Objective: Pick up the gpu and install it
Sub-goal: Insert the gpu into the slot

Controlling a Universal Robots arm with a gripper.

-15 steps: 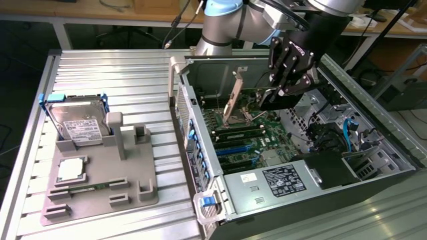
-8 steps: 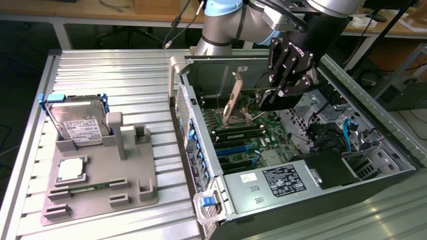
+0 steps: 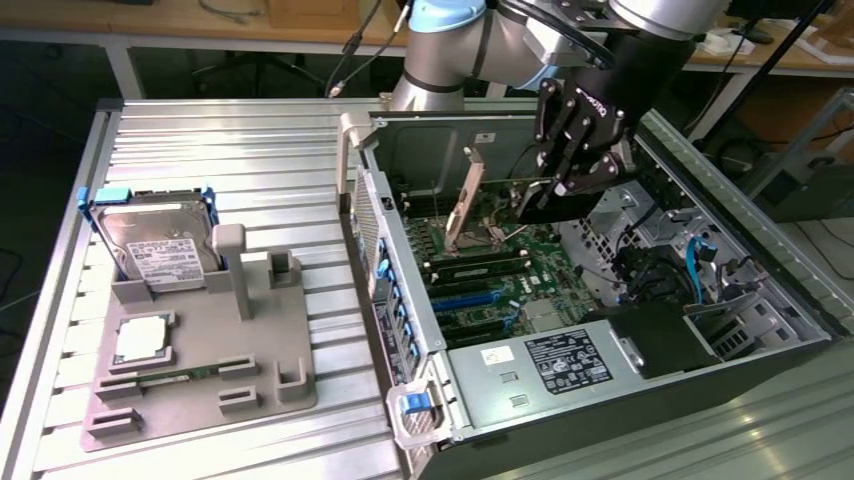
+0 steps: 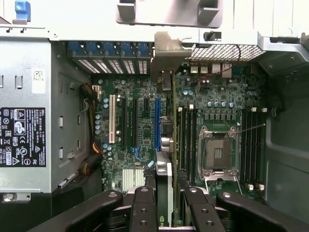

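A ribbed metal workbench [image 3: 214, 140] in a workshop held an open computer case [image 3: 747, 300] lying on its side, motherboard [image 3: 514, 270] facing up, with desks and cables in the background. To the exterior view's left of the case sat a grey holder tray [image 3: 254, 390] carrying a hard drive [image 3: 154, 250] upright in its blue frame, a processor chip [image 3: 140, 340] lying flat and a memory stick [image 3: 174, 377] in a groove; one tall slot of the tray stood vacant.

The robot arm [image 3: 441, 50] reached from the far side down into the case, its gripper [image 3: 577, 180] pinching the graphics card [image 3: 534, 195] between its fingers [image 4: 143, 212]. The card was held on edge, raised over the motherboard near the far end of the case, apparently so its bottom edge could meet an expansion slot. In the wrist view it ran edge-on away from the gripper towards the case's rear wall, near the blue slot [image 4: 157, 123] and the memory slots [image 4: 186, 135], its silver end bracket [image 4: 166, 55] still raised and clear of the row of rear openings. Whether the card had touched a slot could not be told.

The card looked thin and green, with a black cooler block on one face. The empty processor socket [image 4: 217, 154] lay open beside it.
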